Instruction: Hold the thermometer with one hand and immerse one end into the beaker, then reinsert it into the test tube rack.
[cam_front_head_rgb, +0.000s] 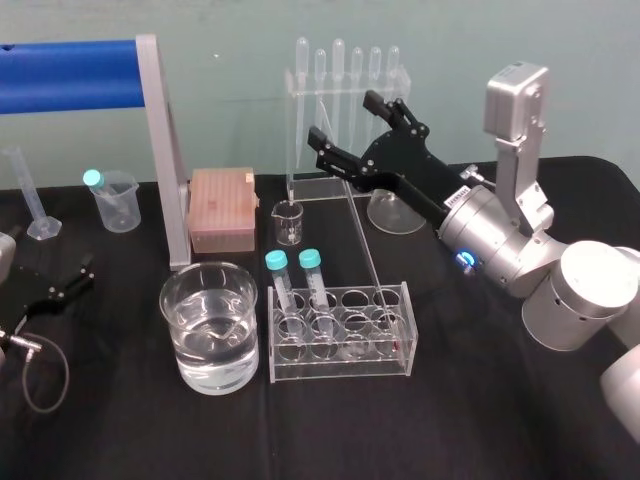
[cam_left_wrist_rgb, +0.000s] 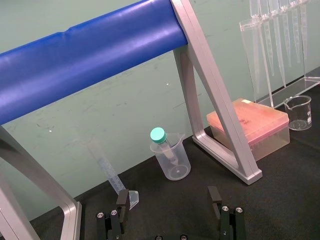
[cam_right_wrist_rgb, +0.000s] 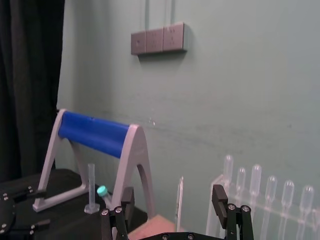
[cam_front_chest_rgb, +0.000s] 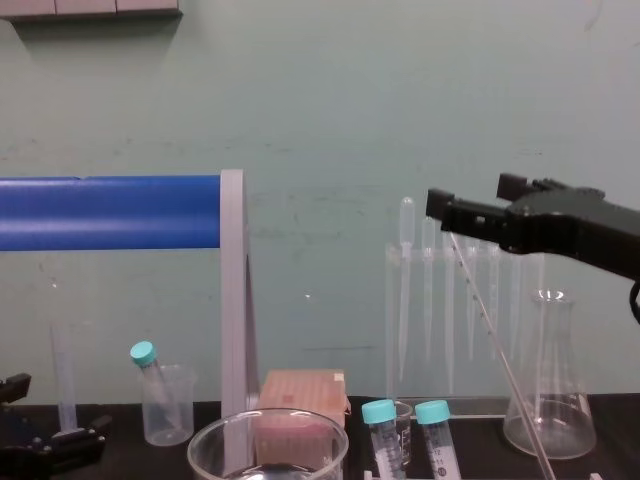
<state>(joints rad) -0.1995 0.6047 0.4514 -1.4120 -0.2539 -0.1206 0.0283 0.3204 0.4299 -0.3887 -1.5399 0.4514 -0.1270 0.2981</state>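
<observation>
The thermometer (cam_front_head_rgb: 368, 250) is a thin glass rod that leans with its lower end in the clear test tube rack (cam_front_head_rgb: 340, 345), which also holds two teal-capped tubes. My right gripper (cam_front_head_rgb: 345, 118) hovers open at the rod's upper end. In the right wrist view the thermometer (cam_right_wrist_rgb: 179, 200) rises between the two fingers, touching neither. In the chest view its tip lies just under the nearer finger. The wide glass beaker (cam_front_head_rgb: 210, 325), part full of water, stands to the left of the rack. My left gripper (cam_left_wrist_rgb: 168, 200) is held open above the table at far left.
A blue roller on a grey frame (cam_front_head_rgb: 165, 150) stands at back left. Behind the rack are a pink tip box (cam_front_head_rgb: 222, 208), a small glass beaker (cam_front_head_rgb: 288, 222), the pipette stand (cam_front_head_rgb: 345, 80) and a conical flask (cam_front_head_rgb: 395, 212). A plastic beaker (cam_front_head_rgb: 115, 200) sits far left.
</observation>
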